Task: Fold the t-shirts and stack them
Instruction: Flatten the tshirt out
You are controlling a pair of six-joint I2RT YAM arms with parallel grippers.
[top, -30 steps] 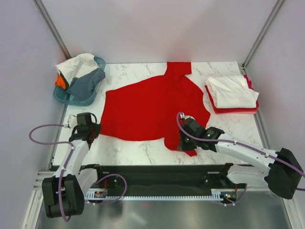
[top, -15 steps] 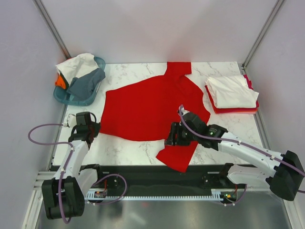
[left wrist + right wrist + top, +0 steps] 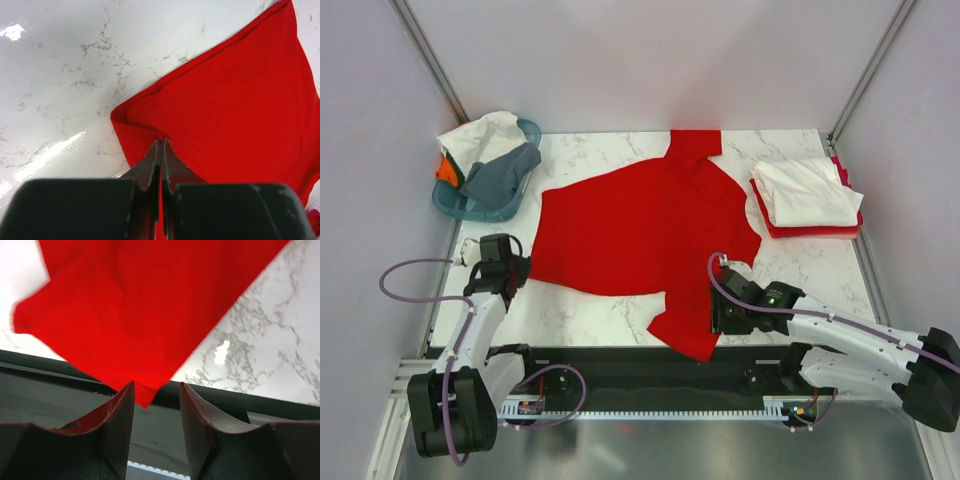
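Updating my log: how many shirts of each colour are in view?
Red: 2, spread red shirt, stacked red shirt
White: 2, stacked white shirt, basket white shirt
Grey: 1, grey shirt
Orange: 1, orange shirt
Total: 6

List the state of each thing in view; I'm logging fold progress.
red t-shirt: spread flat, unfolded, near sleeve over the table's edge.
left gripper: shut on the shirt's hem corner.
right gripper: open, at the sleeve tip.
folded stack: white on red, folded.
loose tees: crumpled in the basket.

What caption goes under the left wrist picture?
Left gripper shut on the red t-shirt near its corner, on the marble table.
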